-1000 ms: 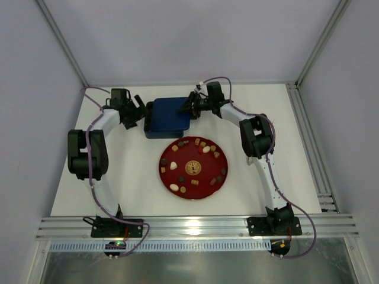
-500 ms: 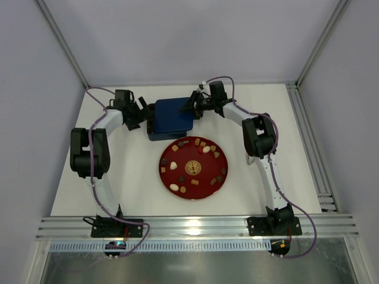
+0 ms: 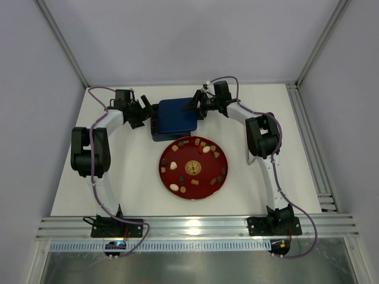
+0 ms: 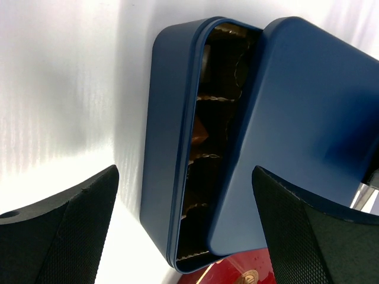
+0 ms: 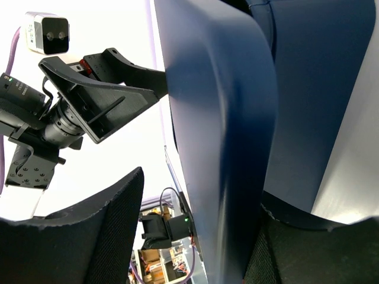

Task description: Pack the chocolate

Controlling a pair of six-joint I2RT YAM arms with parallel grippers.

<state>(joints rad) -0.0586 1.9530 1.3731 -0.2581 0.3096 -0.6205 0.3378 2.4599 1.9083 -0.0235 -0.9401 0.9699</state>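
Observation:
Several small chocolates [image 3: 205, 149], dark, light brown and cream, lie on the red plate [image 3: 204, 174]. The dark blue tin [image 3: 176, 115] sits behind the plate. In the left wrist view its lid [image 4: 308, 118] sits askew over the base [image 4: 169, 118], baring dark grid cells [image 4: 216, 118]. My left gripper [image 3: 144, 113] is open at the tin's left side, its jaws [image 4: 189, 236] wide and holding nothing. My right gripper [image 3: 198, 106] is open at the tin's right rear corner. The lid's edge [image 5: 225, 130] stands between its fingers [image 5: 201, 195], against the right one and apart from the left.
The red plate's rim [image 4: 237, 273] lies just in front of the tin. The left arm and its wrist camera [image 5: 100, 112] show beyond the lid in the right wrist view. Frame posts and a rail stand at the table's right edge [image 3: 305, 136].
The tin has slid to the right across the table, and both grippers have moved right with it. The plate and chocolates have not moved.

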